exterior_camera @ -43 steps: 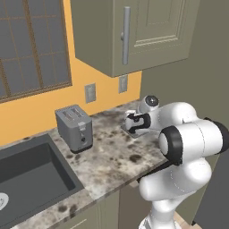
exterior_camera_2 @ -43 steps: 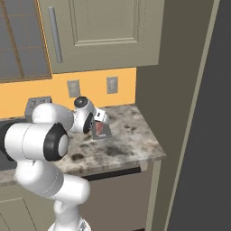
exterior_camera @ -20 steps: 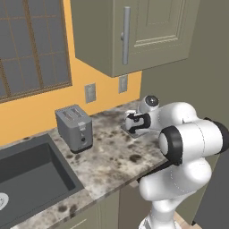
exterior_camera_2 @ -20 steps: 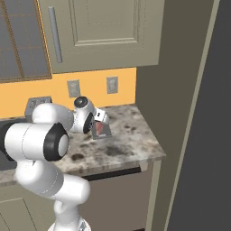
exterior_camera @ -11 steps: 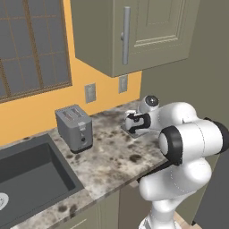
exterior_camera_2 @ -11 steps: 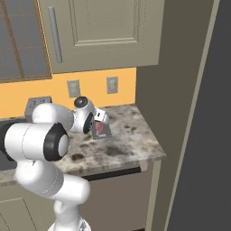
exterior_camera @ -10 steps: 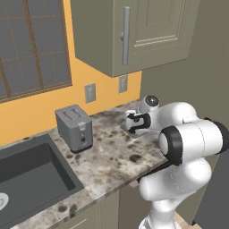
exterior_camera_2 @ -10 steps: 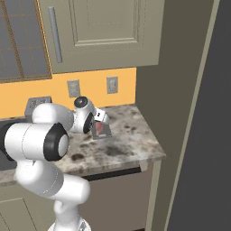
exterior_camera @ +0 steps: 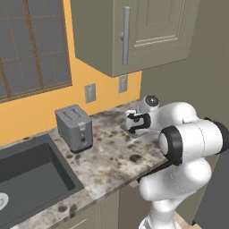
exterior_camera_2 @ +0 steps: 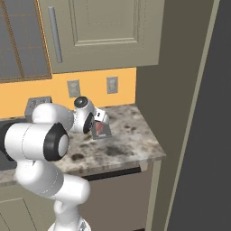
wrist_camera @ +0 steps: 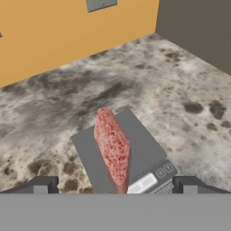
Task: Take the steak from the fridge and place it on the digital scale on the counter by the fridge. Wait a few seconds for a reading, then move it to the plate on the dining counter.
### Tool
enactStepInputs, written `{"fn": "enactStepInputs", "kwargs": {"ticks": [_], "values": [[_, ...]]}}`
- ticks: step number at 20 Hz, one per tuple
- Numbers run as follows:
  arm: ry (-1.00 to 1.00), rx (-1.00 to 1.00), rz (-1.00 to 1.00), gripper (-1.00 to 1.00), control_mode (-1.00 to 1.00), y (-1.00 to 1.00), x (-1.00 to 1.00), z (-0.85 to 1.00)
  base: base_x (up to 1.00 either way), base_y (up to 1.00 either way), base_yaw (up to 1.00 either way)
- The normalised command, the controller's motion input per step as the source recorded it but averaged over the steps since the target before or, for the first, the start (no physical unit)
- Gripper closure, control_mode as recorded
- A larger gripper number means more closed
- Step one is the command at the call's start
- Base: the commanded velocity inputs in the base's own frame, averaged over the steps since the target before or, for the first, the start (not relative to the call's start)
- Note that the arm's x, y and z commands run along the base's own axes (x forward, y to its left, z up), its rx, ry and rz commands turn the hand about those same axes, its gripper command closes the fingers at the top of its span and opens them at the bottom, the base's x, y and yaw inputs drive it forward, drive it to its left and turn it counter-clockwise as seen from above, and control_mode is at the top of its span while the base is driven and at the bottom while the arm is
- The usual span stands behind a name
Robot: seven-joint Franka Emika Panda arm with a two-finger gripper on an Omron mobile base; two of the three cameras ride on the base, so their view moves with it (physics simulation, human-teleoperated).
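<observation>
Nothing has changed over the last two seconds: arm, pincer [wrist_camera: 115, 189] and steak [wrist_camera: 113, 149] stand exactly where they stood in every earlier picture. In my judgement this is the waiting step, the meat left for a reading, with the move to the plate still outstanding.

Position of the steak: it lies on the scale [wrist_camera: 144, 144], resting lengthwise across the platform's middle, its near end reaching towards the scale's display strip. The scale itself sits on the worktop [wrist_camera: 180, 94], near the orange back wall and towards the end by the dark fridge [exterior_camera_2: 198, 113]. In the right base view the steak [exterior_camera_2: 100, 130] shows as a reddish patch just beside the robot's hand.

Pincer state: the jaws stand fully apart, one fingertip on either side of the scale's near edge, hovering above it and clear of the meat. Nothing is gripped.

Appearance of the steak: a narrow, elongated slab, mottled red and pink, rounded at the far end and tapering nearer the camera. It looks soft; a regrasp across its narrow width appears the sound approach.

A toaster [exterior_camera: 74, 127] stands well apart from the scale, on the sink side.
</observation>
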Motion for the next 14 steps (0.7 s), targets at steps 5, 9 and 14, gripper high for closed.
{"fn": "enactStepInputs", "kwargs": {"ticks": [5, 9, 14], "values": [[0.00, 0.00, 0.00, -1.00, -1.00, 0.00, 0.00, 0.00, 0.00, 0.00, 0.00], [0.00, 0.00, 0.00, -1.00, -1.00, 0.00, 0.00, 0.00, 0.00, 0.00, 0.00], [0.00, 0.00, 0.00, -1.00, -1.00, 0.00, 0.00, 0.00, 0.00, 0.00, 0.00]]}}
